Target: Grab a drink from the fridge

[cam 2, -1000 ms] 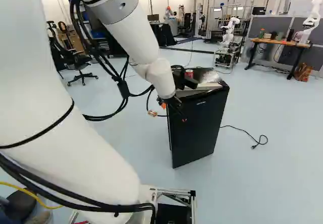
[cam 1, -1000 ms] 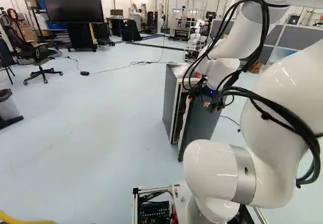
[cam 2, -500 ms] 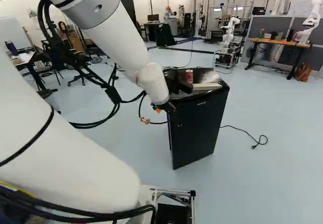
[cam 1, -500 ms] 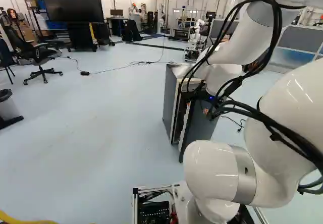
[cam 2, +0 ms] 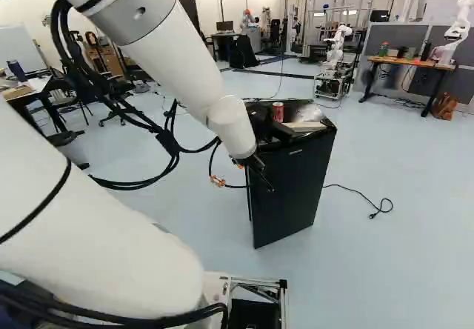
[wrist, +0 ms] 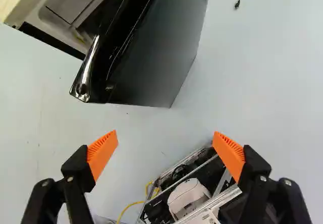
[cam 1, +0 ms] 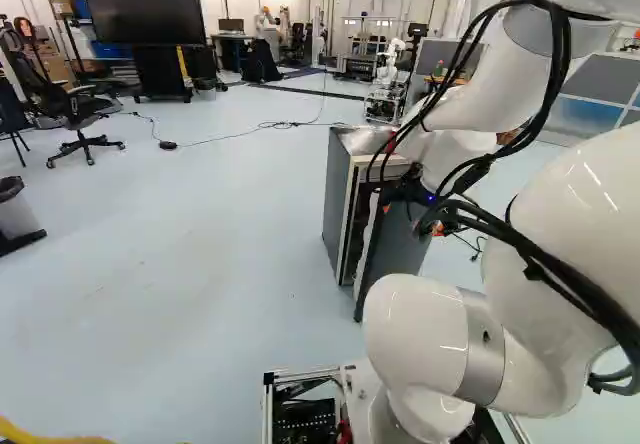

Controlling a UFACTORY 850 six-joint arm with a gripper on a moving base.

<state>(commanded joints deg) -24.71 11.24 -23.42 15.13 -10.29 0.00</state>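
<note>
In the right base view my gripper (cam 2: 264,179) hangs close before the black fridge door (cam 2: 292,195). Seen from the wrist, the gripper (wrist: 165,137) stands wide open, nothing between its orange pads; the door's near corner (wrist: 88,80) lies ahead of the fingers, apart from them. The fridge (cam 1: 340,194) stands with its door ajar, a dark gap showing between body and door (cam 1: 395,254) in the left base view. A red can (cam 2: 278,111) is upright on the fridge top. Drinks inside cannot be made out.
Beside the can lies a clear plastic bag (cam 2: 309,113). A power cord (cam 2: 363,195) runs over the floor beside the fridge. The base's frame (wrist: 186,183) shows beyond the fingers. Another robot (cam 2: 337,47) and a wooden-topped table (cam 2: 411,63) stand farther back.
My arm has bent and shifted, its upper links moving left in the right base view; the gripper sits at about the same height before the door. The fridge, its door and the base have not moved.
</note>
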